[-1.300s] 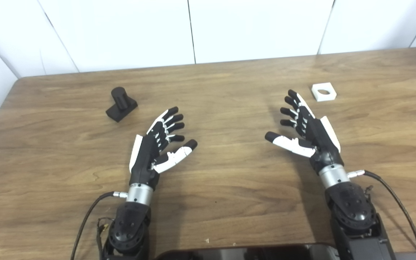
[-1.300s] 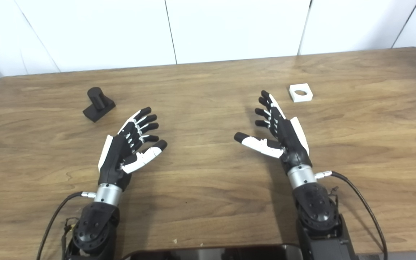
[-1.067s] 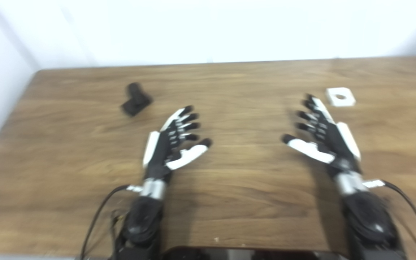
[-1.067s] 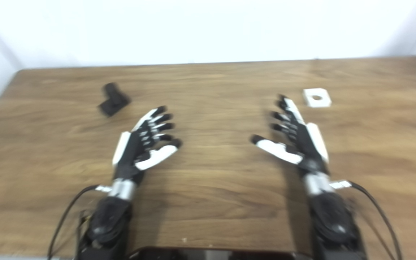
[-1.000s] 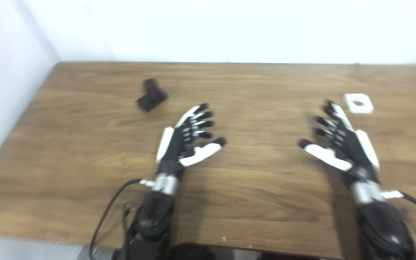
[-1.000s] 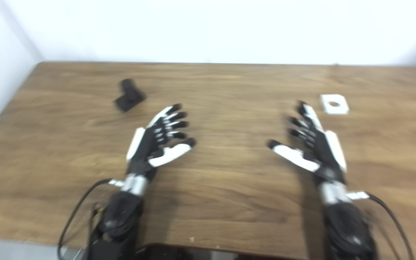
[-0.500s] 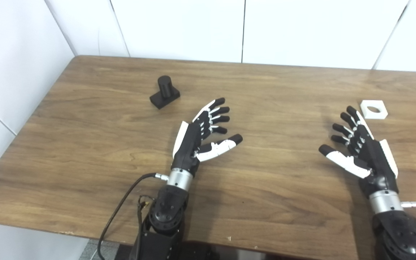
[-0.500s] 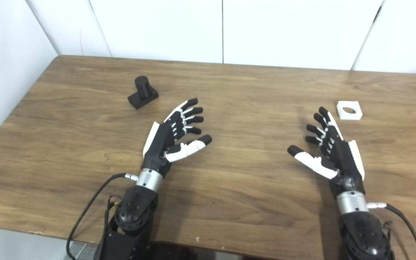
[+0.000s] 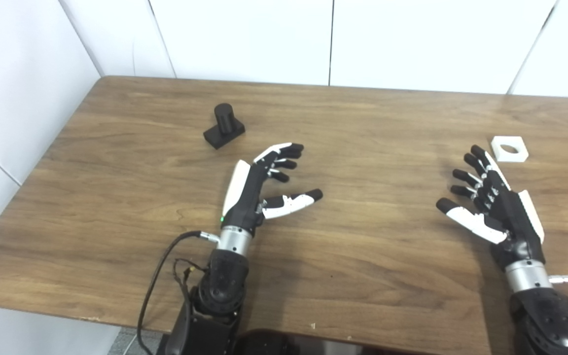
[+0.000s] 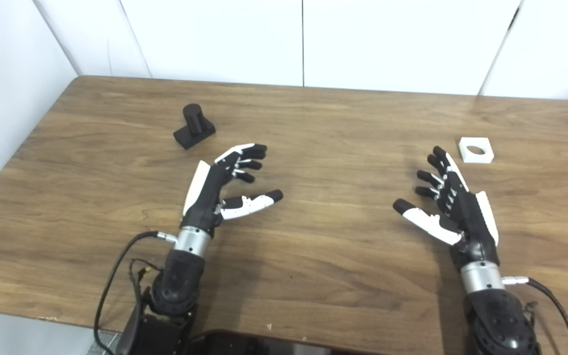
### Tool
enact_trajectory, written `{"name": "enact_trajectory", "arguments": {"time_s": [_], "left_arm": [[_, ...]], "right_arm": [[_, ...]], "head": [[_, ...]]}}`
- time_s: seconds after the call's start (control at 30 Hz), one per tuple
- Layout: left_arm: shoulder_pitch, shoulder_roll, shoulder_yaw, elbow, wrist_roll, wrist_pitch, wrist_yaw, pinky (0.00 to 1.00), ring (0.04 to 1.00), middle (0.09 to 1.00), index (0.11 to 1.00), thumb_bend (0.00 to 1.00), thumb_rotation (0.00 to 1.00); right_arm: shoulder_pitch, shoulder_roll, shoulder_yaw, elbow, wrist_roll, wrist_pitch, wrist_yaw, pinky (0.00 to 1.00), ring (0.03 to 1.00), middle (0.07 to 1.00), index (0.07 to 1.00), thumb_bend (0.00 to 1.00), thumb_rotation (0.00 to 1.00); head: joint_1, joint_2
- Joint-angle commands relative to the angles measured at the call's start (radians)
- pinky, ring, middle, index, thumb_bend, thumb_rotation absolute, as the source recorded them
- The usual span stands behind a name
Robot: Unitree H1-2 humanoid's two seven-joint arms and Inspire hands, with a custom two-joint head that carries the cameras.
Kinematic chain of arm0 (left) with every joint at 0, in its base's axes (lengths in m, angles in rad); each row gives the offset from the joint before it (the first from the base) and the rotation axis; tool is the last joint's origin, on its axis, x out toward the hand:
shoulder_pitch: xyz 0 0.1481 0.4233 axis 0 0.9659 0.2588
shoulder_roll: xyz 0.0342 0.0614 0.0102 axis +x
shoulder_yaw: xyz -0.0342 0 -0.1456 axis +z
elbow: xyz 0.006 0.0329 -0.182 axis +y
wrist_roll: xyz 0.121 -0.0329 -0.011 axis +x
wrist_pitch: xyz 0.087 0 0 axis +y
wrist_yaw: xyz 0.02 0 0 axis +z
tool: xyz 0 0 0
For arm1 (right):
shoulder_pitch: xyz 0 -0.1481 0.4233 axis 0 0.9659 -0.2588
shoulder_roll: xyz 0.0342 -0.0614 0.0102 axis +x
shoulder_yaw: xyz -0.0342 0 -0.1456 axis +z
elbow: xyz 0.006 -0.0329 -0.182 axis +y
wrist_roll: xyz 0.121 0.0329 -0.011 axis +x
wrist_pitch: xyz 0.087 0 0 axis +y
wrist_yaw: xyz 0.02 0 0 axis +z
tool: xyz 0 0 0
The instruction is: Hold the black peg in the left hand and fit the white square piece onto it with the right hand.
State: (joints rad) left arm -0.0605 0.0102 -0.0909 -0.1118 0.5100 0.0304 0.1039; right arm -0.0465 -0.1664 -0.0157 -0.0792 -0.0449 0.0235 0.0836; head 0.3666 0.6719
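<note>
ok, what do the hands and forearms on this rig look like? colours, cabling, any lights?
Both the left hand and right hand are black with white shells on the back and thumb, and black fingertips. Each has a silver cylindrical wrist above a black forearm. A black cable with a metal plug enters each wrist from the outer side. A small green light shows near the left hand's base.

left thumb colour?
Thumb of the left hand: white with a black tip, clearest in the left eye view.
</note>
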Motion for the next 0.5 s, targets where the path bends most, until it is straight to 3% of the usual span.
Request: {"name": "enact_trajectory", "arguments": {"time_s": [0.0, 0.17, 0.47], "left_arm": [[-0.057, 0.008, 0.007, -0.057, 0.045, 0.034, 0.016, 0.58, 0.697, 0.745, 0.731, 0.74, 0.19], [-0.081, 0.014, 0.027, -0.082, 0.068, 0.098, 0.019, 0.62, 0.733, 0.765, 0.739, 0.73, 0.16], [-0.114, 0.043, 0.038, -0.091, 0.150, 0.143, 0.054, 0.60, 0.727, 0.769, 0.734, 0.72, 0.16]], "right_arm": [[-0.020, -0.013, -0.005, -0.003, 0.011, -0.039, 0.007, 0.76, 0.850, 0.938, 0.949, 0.88, 0.37], [-0.025, -0.018, -0.002, -0.007, 0.002, -0.033, 0.009, 0.75, 0.848, 0.933, 0.941, 0.88, 0.37], [-0.039, -0.028, -0.002, 0.011, 0.015, -0.043, 0.017, 0.74, 0.840, 0.925, 0.929, 0.88, 0.35]], "head": [[0.001, -0.001], [0.003, -0.003], [0.009, -0.005]]}}
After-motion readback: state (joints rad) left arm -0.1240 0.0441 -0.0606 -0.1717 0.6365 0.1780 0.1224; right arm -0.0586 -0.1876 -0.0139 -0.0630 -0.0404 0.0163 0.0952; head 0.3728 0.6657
